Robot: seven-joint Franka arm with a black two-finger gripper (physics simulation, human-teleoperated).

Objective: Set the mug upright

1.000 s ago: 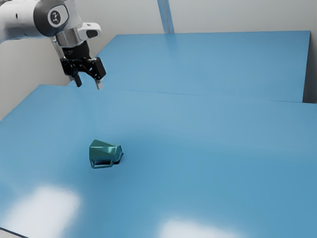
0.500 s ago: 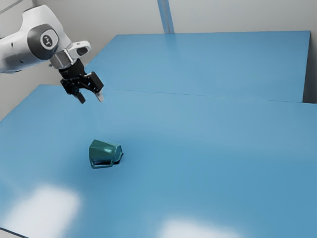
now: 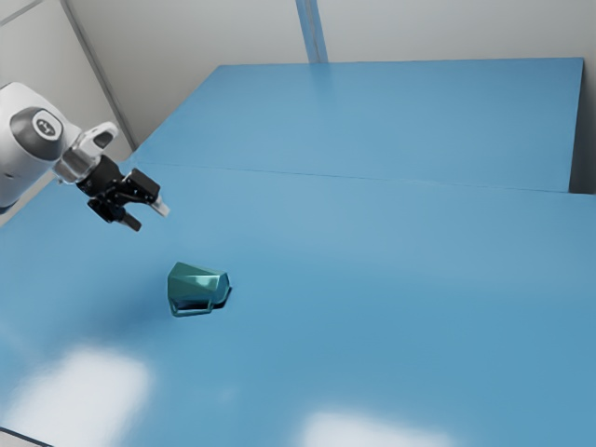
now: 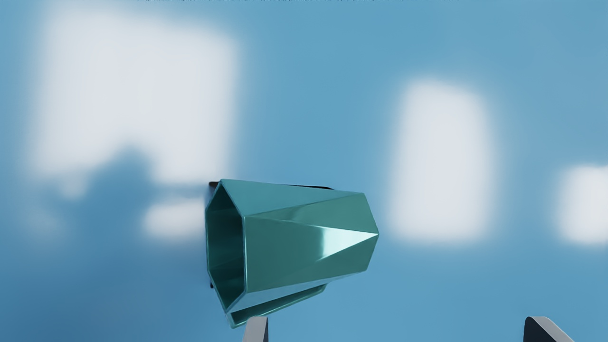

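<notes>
"Lying on its side, the mug (image 3: 194, 281) is seen on the blue table (image 3: 372, 307), at eight o'clock from the exterior view's centre. How is the gripper (image 3: 148, 216) set?"

"It is held above the table, at eleven o'clock from the mug there; its fingers (image 4: 255, 330) are spread apart, released."
</notes>
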